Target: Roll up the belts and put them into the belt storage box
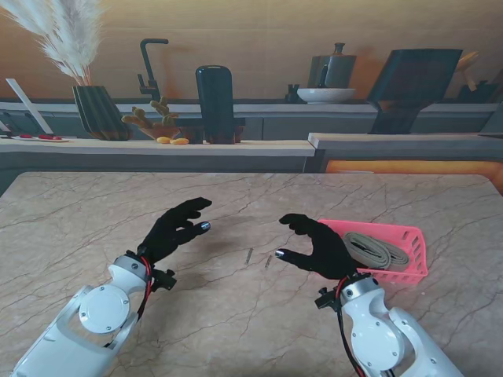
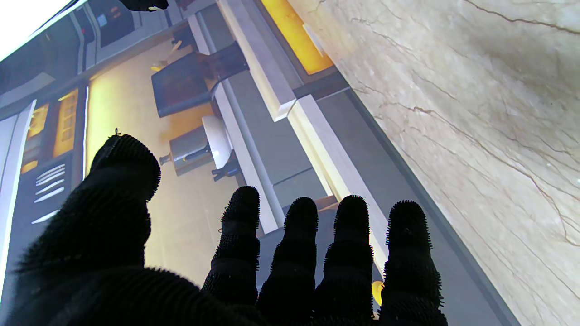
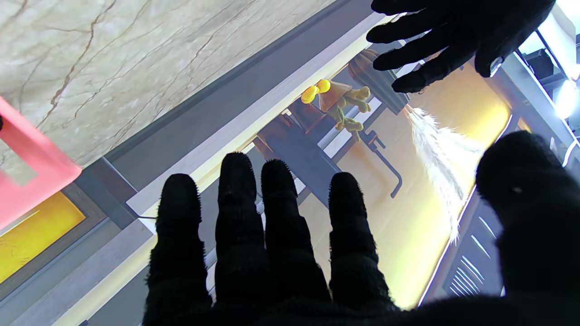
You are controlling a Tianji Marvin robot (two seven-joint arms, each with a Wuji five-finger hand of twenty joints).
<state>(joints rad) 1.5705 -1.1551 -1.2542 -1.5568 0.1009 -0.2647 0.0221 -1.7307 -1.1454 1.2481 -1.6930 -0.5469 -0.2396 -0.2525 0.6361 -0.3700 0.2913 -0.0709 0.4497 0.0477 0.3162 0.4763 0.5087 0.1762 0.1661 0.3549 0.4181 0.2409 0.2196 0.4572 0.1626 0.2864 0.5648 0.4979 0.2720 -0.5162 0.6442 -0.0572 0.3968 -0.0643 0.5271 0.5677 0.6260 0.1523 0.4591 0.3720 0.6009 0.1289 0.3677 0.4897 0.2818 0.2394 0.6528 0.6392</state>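
Note:
A pink belt storage box (image 1: 410,253) sits on the marble table at my right, and a tan belt (image 1: 376,250) lies folded inside it. My right hand (image 1: 321,247), in a black glove, hovers just left of the box with its fingers spread and nothing in them. My left hand (image 1: 174,228) floats over the table farther left, also open and holding nothing. In the right wrist view a corner of the pink box (image 3: 31,167) shows, with my left hand (image 3: 453,31) opposite my right hand (image 3: 290,253). The left wrist view shows my left hand (image 2: 253,262), bare table and the counter behind it.
Two small dark slivers (image 1: 249,255) lie on the table (image 1: 236,314) between my hands. Beyond the table's far edge runs a counter (image 1: 157,145) with a vase of pampas grass (image 1: 100,111), a dark block (image 1: 214,104) and a faucet.

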